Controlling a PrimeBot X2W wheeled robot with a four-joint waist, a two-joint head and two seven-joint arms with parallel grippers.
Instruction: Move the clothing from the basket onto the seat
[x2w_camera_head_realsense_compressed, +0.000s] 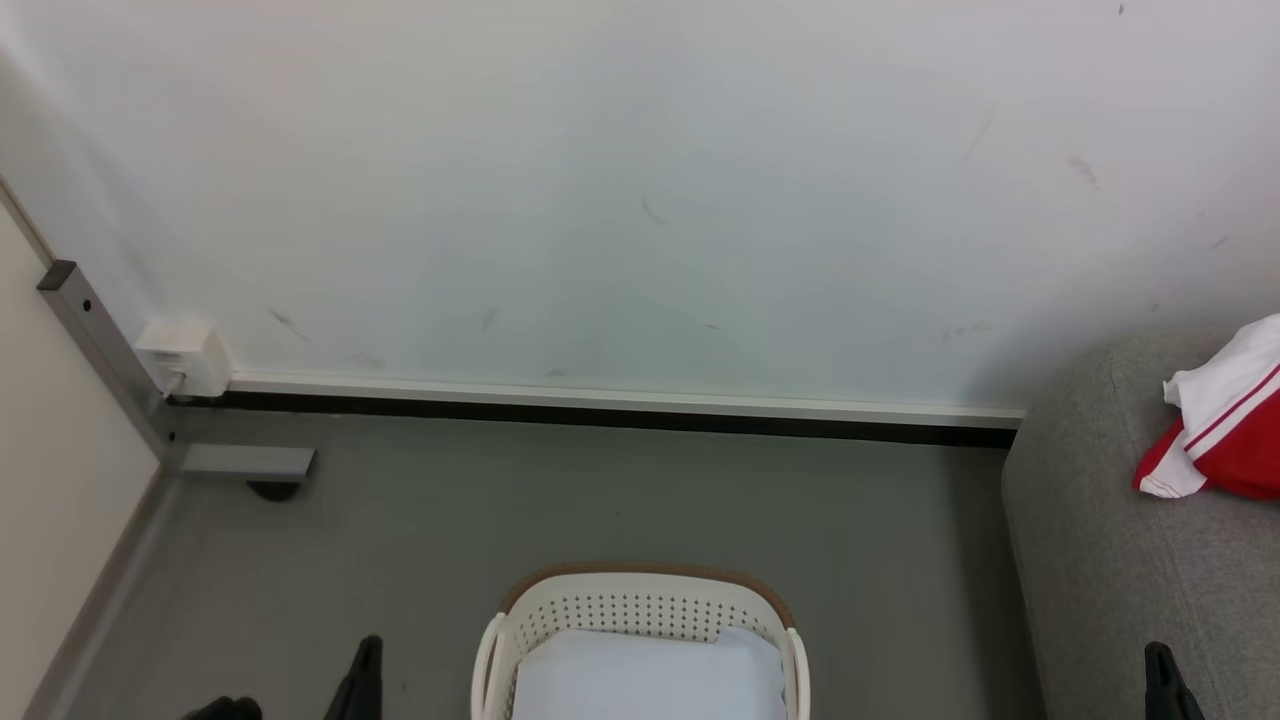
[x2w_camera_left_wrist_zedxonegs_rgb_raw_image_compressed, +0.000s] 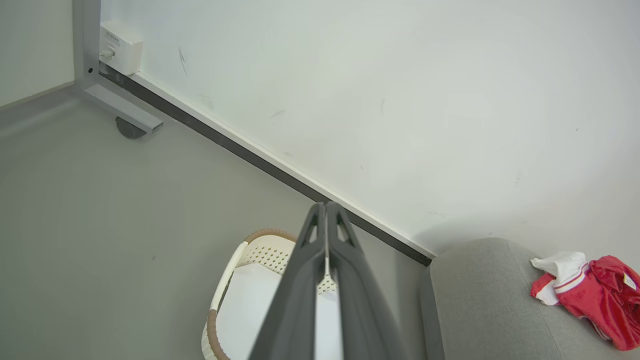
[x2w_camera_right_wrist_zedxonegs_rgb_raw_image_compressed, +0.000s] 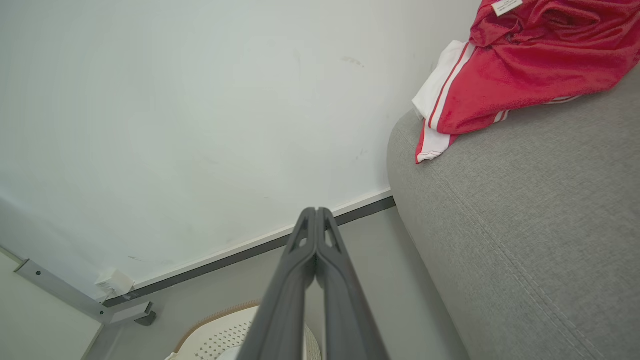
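The cream perforated basket (x2w_camera_head_realsense_compressed: 640, 625) with a brown rim stands on the grey floor at the bottom centre, holding a pale blue-white folded cloth (x2w_camera_head_realsense_compressed: 645, 675). The grey seat (x2w_camera_head_realsense_compressed: 1120, 560) is at the right, with a red and white garment (x2w_camera_head_realsense_compressed: 1225, 430) lying on it. My left gripper (x2w_camera_left_wrist_zedxonegs_rgb_raw_image_compressed: 325, 210) is shut and empty, above the basket (x2w_camera_left_wrist_zedxonegs_rgb_raw_image_compressed: 240, 295). My right gripper (x2w_camera_right_wrist_zedxonegs_rgb_raw_image_compressed: 316, 215) is shut and empty too, beside the seat (x2w_camera_right_wrist_zedxonegs_rgb_raw_image_compressed: 525, 225), below the red garment (x2w_camera_right_wrist_zedxonegs_rgb_raw_image_compressed: 525, 65). In the head view the left gripper (x2w_camera_head_realsense_compressed: 365, 665) and right gripper (x2w_camera_head_realsense_compressed: 1160, 670) tips peek up at the bottom edge.
A white wall (x2w_camera_head_realsense_compressed: 640, 200) with a dark baseboard runs behind the basket. A grey metal frame leg (x2w_camera_head_realsense_compressed: 240, 462) and a white box (x2w_camera_head_realsense_compressed: 185, 357) stand in the left corner. Grey floor (x2w_camera_head_realsense_compressed: 880, 560) lies between basket and seat.
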